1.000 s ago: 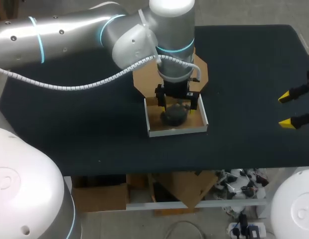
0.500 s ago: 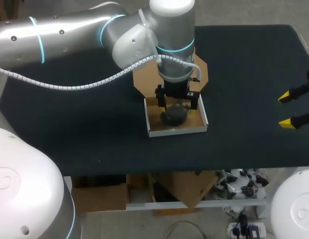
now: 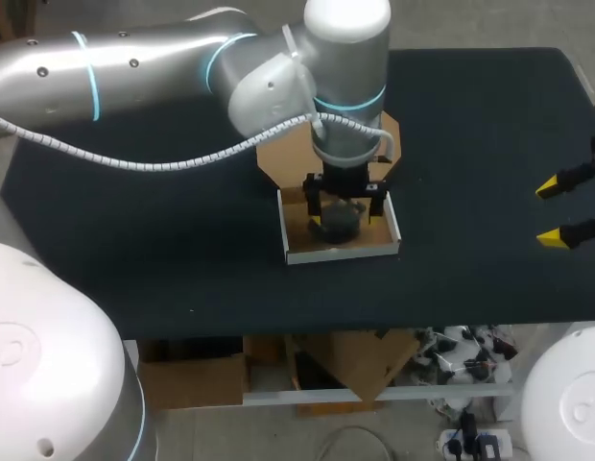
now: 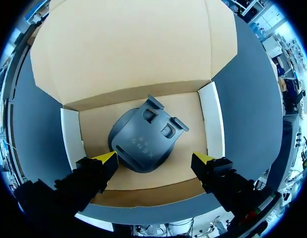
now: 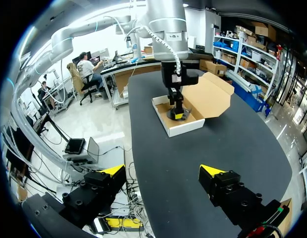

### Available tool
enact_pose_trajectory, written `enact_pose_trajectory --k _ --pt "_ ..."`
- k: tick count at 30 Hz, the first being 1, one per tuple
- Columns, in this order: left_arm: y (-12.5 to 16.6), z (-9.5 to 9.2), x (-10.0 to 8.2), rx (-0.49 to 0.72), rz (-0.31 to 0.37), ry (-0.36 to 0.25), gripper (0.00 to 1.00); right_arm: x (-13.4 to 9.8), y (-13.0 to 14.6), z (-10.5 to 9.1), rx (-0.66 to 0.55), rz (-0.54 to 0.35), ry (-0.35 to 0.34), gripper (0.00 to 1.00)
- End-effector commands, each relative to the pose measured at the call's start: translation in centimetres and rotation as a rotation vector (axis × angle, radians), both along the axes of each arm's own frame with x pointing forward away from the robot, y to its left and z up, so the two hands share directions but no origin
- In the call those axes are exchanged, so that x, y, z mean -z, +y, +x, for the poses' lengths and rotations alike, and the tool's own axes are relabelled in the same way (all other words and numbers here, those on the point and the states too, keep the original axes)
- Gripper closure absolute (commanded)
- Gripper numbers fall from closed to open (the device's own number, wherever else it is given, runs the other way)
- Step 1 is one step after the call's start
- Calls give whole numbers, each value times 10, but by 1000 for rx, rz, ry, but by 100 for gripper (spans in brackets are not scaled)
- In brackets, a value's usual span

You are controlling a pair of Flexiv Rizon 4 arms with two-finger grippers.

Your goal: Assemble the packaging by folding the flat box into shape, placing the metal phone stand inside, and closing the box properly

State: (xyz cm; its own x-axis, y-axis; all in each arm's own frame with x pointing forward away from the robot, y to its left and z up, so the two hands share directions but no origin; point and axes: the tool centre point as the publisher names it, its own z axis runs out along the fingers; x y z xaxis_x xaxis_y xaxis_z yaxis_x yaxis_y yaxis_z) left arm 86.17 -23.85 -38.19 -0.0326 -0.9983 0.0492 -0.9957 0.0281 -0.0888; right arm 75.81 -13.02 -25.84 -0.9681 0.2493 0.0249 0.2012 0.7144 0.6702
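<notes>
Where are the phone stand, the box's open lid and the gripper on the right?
phone stand [image 4: 143, 141]: left wrist view, middle of its dark body.
open lid [image 4: 128, 44]: left wrist view, middle of the brown flap.
right gripper [image 3: 550, 212]: head view, midway between its yellow tips.

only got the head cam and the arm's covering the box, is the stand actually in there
observer: yes, the left wrist view shows the dark phone stand lying on the floor of the box.
operator: is the gripper gripping it
observer: no, the left gripper is open. It straddles the stand, with a clear gap on one side.
operator: how's the stand lying
observer: folded flat, with its slotted plate on top and pointing toward the open lid.
</notes>
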Motion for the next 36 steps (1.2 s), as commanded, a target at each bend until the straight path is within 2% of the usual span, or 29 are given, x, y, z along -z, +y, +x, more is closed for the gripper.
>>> enact_pose_trajectory --k 1,11,23,36 --pt "-2 -4 1 -18 13 -6 0 0 0 -1 1 0 -2 0" --pt "1 -18 4 -69 13 4 0 0 0 -1 1 0 -2 0" --pt "0 -36 10 -83 20 23 0 0 0 -1 1 0 -2 0" --pt "-2 -52 9 -90 27 26 0 0 0 -1 1 0 -2 0"
